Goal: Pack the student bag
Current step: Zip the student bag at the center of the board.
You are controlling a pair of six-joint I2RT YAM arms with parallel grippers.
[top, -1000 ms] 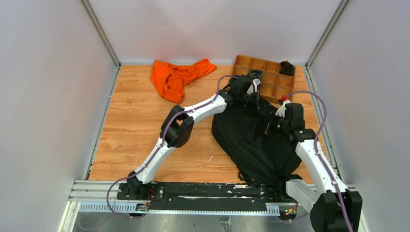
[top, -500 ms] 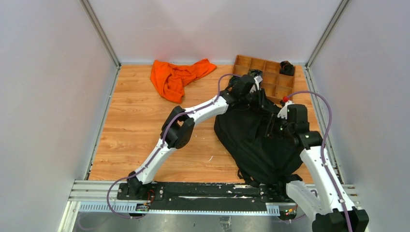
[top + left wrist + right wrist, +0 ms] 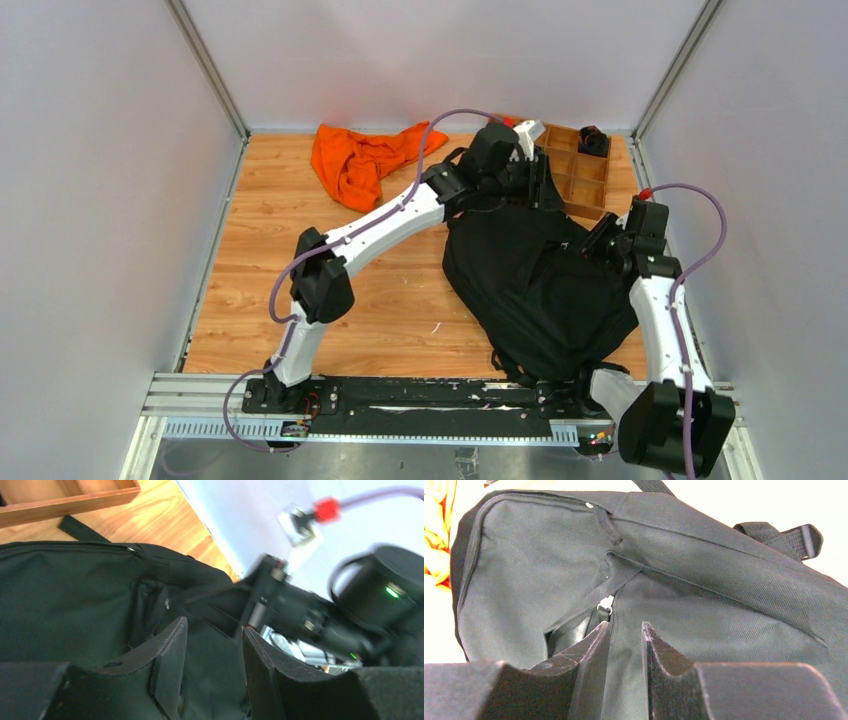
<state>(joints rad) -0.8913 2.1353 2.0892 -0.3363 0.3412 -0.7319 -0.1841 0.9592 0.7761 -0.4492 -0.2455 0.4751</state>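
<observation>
Student bag, lying flat on the right half of the table, between the wooden tray at the far edge and the arm bases. Its long axis runs far to near, drifting rightward toward the near end. Strap ends lie at the near end, so the top probably points toward the tray.

Left gripper, over the far end: jaws parted, empty. Right gripper, at the right flank: jaws narrowly parted, empty, tips just short of a zipper pull beside a short slit.

Orange cloth lies well apart, unpacked. Judged early: opening the bag wider and loading remain.
</observation>
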